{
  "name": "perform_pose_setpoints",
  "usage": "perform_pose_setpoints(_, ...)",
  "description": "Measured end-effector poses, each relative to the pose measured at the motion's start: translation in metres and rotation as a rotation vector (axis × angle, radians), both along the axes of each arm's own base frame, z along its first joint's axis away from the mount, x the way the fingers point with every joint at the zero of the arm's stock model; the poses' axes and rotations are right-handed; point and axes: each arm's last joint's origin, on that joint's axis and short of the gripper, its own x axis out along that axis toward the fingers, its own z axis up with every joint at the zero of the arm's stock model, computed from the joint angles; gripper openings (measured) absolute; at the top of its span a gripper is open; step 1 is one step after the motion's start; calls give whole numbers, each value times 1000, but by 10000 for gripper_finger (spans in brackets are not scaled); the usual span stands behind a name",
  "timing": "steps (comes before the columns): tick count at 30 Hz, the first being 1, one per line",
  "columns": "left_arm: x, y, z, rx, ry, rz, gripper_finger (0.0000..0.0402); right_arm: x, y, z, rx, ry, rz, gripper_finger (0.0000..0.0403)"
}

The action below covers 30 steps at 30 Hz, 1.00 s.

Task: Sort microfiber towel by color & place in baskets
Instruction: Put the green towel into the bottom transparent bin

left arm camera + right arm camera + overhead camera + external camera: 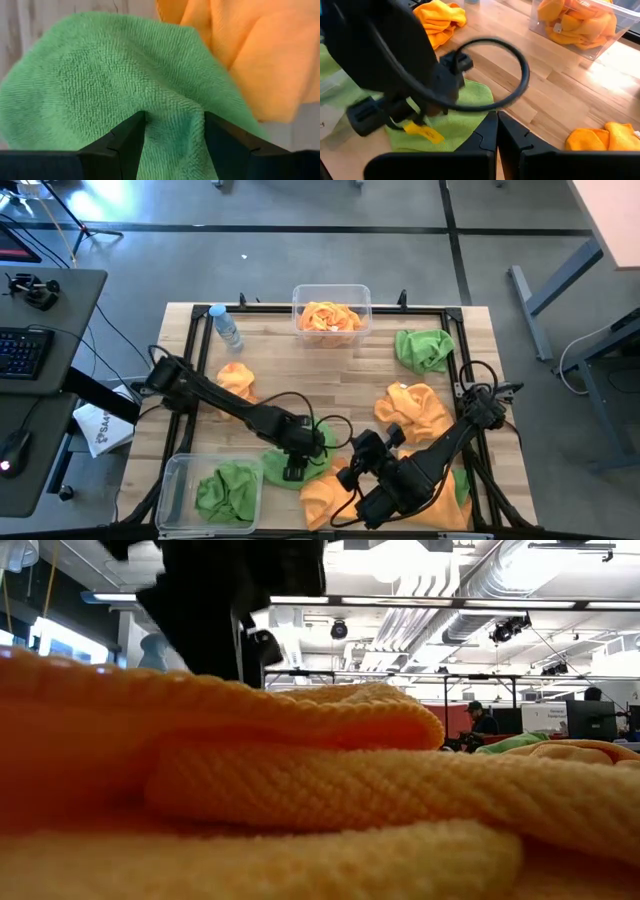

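Note:
A green microfiber towel (272, 470) (95, 85) lies flat on the wooden table near its front edge, partly over an orange towel (260, 55). My left gripper (293, 472) (175, 135) is open and points down over it, one finger on each side of a raised fold. My right gripper (362, 448) (497, 125) hangs shut and empty above the table just right of it. The near-left basket (178, 480) holds green towels. The far basket (300, 300) holds orange ones. My left gripper comes at the green towel from above with open fingers, straddling a raised fold (172, 115) near one edge of the cloth. Whether the fingertips (131, 132) touch the cloth I cannot tell. The towel lies on the table.
Loose orange towels lie at the left (236, 380), right (415, 410) and front (325, 495); one fills the low view (300, 780). Green towels lie at the far right (425, 350) and the front right (461, 485). A water bottle (226, 326) lies at the far left.

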Motion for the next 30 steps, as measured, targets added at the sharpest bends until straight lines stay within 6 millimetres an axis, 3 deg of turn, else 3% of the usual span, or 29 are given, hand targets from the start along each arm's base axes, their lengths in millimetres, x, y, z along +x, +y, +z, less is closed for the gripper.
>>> perform_pose_setpoints(3, 4, 1, -9, 13, 25, 5, 157, 0, 0, 0, -5, 3, 1, 0)
perform_pose_setpoints(8, 4, 11, -11, 27, 67, 31, 31, 0, 0, 0, -9, 2, 4, 0)
perform_pose_setpoints(10, 1, 17, -3, 24, 68, 49, 13, -1, 1, 0, 6, 10, 9, 0)
perform_pose_setpoints(15, -9, 29, 53, 0, -85, 89, 5, -11, 14, -10, -50, 25, 44, 0)
perform_pose_setpoints(21, -47, 45, 134, -13, -311, 189, 1, -49, 25, -32, -57, -18, 12, 0)
perform_pose_setpoints(25, -79, 52, 179, -27, -464, 257, 1, -79, 21, -54, -9, -72, -11, 0)
perform_pose_setpoints(30, -116, 47, 226, -40, -585, 246, 1, -108, 2, -73, 155, -189, 81, 0)
